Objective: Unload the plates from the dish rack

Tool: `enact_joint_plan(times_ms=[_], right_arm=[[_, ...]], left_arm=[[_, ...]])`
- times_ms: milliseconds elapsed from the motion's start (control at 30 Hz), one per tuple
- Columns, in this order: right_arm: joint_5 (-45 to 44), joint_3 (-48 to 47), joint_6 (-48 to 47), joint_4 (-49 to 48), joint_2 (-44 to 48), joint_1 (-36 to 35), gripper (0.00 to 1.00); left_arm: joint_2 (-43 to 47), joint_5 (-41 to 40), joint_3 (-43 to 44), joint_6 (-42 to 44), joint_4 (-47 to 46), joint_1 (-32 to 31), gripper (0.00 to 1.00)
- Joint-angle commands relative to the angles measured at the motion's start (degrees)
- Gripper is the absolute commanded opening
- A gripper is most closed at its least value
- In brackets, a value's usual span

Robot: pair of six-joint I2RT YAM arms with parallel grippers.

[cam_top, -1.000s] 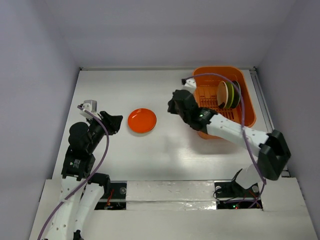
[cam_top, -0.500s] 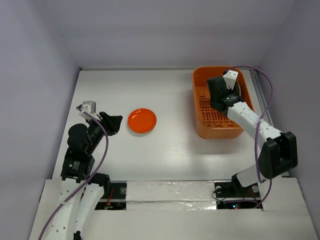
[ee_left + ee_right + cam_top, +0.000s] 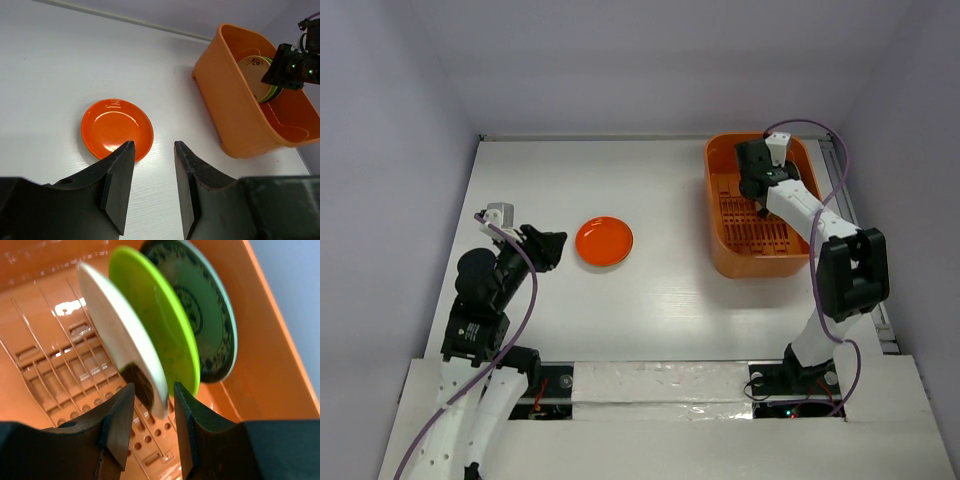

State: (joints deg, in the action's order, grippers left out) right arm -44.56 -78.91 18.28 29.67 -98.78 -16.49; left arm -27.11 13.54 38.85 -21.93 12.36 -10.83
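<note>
Cream plate [image 3: 118,326] rim between right jaws

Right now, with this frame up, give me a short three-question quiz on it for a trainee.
1. How many plates stand on edge in the rack?
2. True or false: the orange plate lies flat on the table, outside the rack.
3. Which plate's rim sits between the open jaws of the right tool? A. cream B. lime C. patterned

Key
1. Three: cream, lime, patterned.
2. True.
3. A.
</note>
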Motion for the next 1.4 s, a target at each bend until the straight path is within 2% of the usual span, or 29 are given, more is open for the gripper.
enact_joint_plan(times_ms=[0,100,533,833,1267,1367], right_arm=[[-1.06,-4.84,-2.99,0.74,-1.06,0.32,0.42],[-0.88,-6.07,-4.13,1.09,-1.59,0.32,0.4],[-1.59,-7.92,-6.51,3.81,-1.15,0.32,0.17],[-3.08,-9.68,-8.7,6.62,4.55,-0.82,0.04],[-7.21,-14.6,-8.53,13.31,14.84,-6.18,0.0],[-4.85,-16.09,-7.65,13.92,18.7,-7.85,0.0]], left_arm=[[0.13,0.0,-0.09,0.05,-1.55,-0.24,0.35],[-0.04,-0.01,-0.09,0.05,-1.64,-0.24,0.35],[0.13,-0.36,-0.09,-0.04,-1.55,-0.24,0.35],[0.66,-0.27,-0.09,-0.04,-1.64,-0.24,0.35],[1.1,-0.27,-0.18,-0.13,-1.81,-0.24,0.35],[1.1,-0.27,-0.18,-0.13,-1.81,-0.24,0.35]])
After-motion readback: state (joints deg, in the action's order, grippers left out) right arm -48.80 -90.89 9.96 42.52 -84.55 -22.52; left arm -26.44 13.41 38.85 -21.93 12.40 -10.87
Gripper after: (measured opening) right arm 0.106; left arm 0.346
